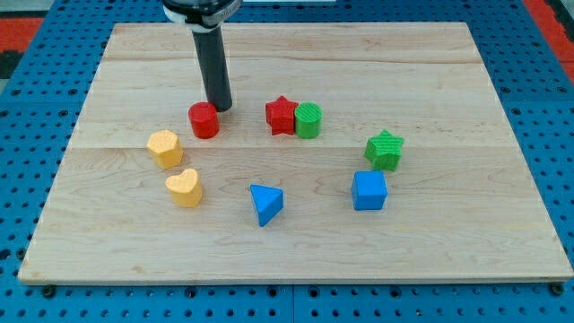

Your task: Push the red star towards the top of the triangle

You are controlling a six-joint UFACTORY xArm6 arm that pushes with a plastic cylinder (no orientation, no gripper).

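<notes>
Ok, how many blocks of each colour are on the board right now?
Red: 2, cylinder, star
Green: 2, cylinder, star
Yellow: 2, hexagon, heart
Blue: 2, triangle, cube
Total: 8

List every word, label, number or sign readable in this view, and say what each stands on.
None: no text, number or sign is readable anywhere.
The pale wooden board, the blue pegboard table and the coloured blocks, such as the red star block and blue triangle block, carry no markings.
My tip is plain dark, beside the red cylinder block.
</notes>
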